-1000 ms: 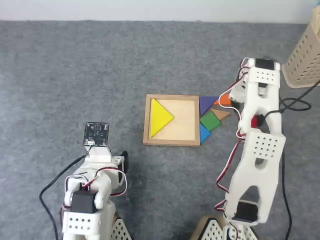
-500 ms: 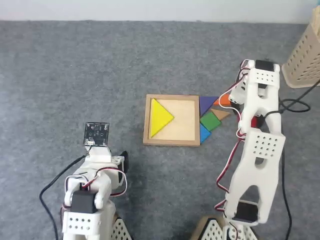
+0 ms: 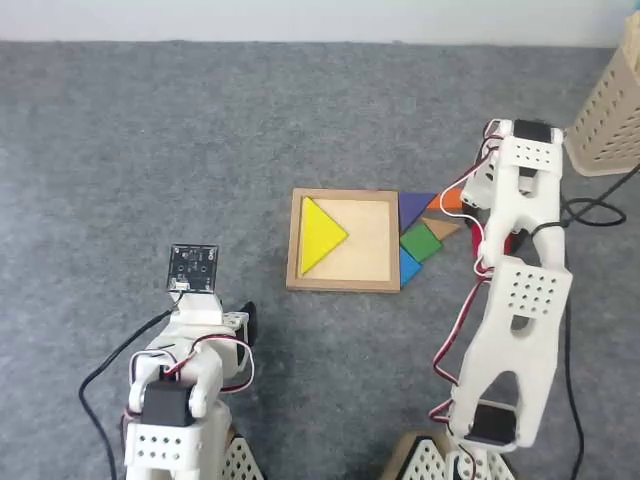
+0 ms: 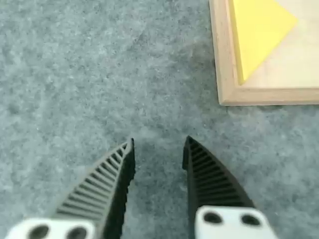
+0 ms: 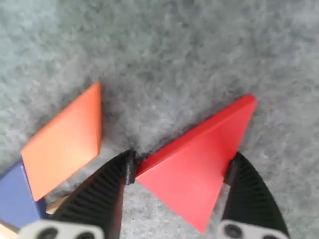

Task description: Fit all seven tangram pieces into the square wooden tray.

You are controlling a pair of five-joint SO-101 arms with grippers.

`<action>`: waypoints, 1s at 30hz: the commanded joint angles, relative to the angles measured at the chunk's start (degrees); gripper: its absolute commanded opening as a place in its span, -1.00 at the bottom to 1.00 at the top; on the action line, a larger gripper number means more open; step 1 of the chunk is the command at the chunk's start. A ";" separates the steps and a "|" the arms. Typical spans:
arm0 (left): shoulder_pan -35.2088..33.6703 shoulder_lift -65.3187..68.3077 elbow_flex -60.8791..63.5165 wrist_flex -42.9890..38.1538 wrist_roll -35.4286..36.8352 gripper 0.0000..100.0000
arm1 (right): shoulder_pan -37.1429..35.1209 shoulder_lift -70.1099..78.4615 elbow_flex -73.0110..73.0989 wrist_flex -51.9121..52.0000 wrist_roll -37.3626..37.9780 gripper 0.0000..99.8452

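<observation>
Square wooden tray (image 3: 345, 285) lies flat on the grey carpet (image 3: 150, 130), near the middle of the table. Inside it lies one yellow triangle (image 3: 320, 235), flat against the tray's left wall as the high view shows it; the other part of the tray floor is bare wood.

Just beside the tray's right wall, five pieces lie on the carpet in a tight group: a purple triangle (image 3: 413, 208), an orange piece (image 3: 450, 199), a green piece (image 3: 420, 242), a brown piece (image 3: 441, 228) and a blue piece (image 3: 408, 266).

The right gripper (image 5: 183, 157) is beyond this group, on the side away from the tray. Its jaws stand on two sides of a red triangle (image 5: 194, 172) and press against its edges, so they pinch it. Whether the triangle is off the carpet cannot be told. The orange piece is near it, but apart.

The left gripper (image 4: 158, 144) hangs over bare carpet near the tray's corner with its jaws spread, and nothing is between them.

A basket (image 3: 610, 110) stands at the far right edge.
</observation>
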 commanded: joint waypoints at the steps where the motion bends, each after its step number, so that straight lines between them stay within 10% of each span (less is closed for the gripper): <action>1: -0.26 -1.14 -0.13 -0.35 0.35 -0.70 | 0.31 -1.10 -1.41 0.92 -0.70 -0.70; 24: -0.26 -1.14 -0.13 -0.35 0.35 -0.70 | 0.40 -16.22 -1.14 9.45 4.84 -0.77; 30: -0.26 -1.14 -0.13 -0.35 0.35 -0.70 | -2.59 -22.02 5.27 9.80 24.62 -0.74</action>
